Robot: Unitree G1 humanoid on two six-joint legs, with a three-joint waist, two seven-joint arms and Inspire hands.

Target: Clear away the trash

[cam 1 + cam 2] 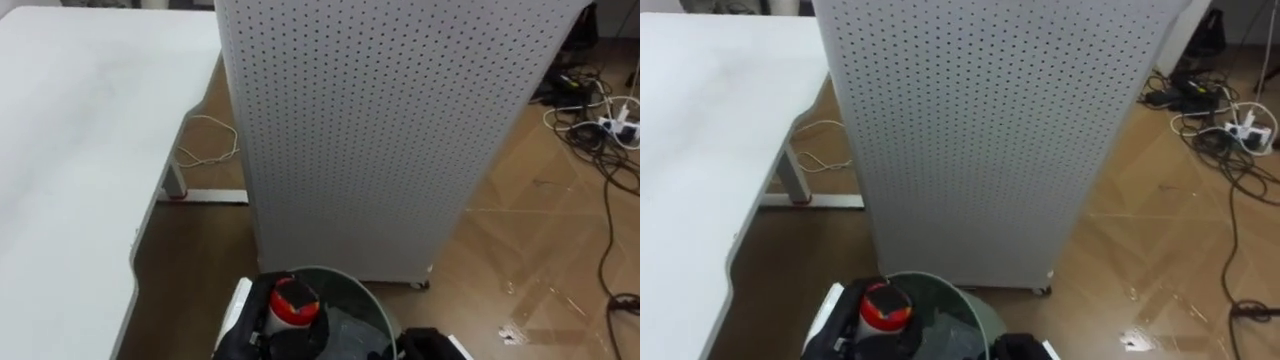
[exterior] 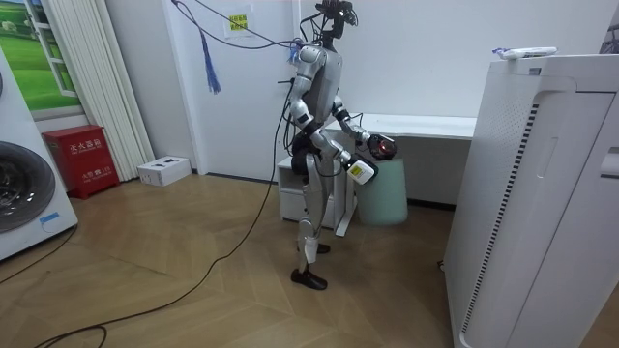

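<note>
- Position: in the room view the robot stands upright, facing a pale green waste bin [image 1: 352, 279] that its right hand holds off the floor at the end of a white tabletop [image 1: 70, 150]. Both forearms are raised toward the bin.
- Task's thing: a red-topped white container [image 1: 292, 303] is off the floor and over the left part of the bin's opening, inside the rim line as seen from the head.
- Left hand [image 1: 256, 320]: its fingers are wrapped round the container's white body and carry it. The red top faces up toward the camera, so the long axis stands near upright with a slight tilt.
- Right hand [image 1: 425, 346]: it is low at the bin's right rim. How its fingers are set cannot be told, but it grips the bin's rim.
- Governing relation: the bin's mouth lies straight below the held container, so the left hand alone is placed for the drop. No reach sideways appears needed, only a release.
- Judgement: the task looks near its end for this item, with deposit as the step in hand.
- Risk: the container sits close to the left rim, so a tilted release might strike the edge.
- Surroundings: a white perforated panel [image 1: 380, 130] stands just behind the bin, and loose cables [image 1: 603, 190] lie well apart to the right.
</note>
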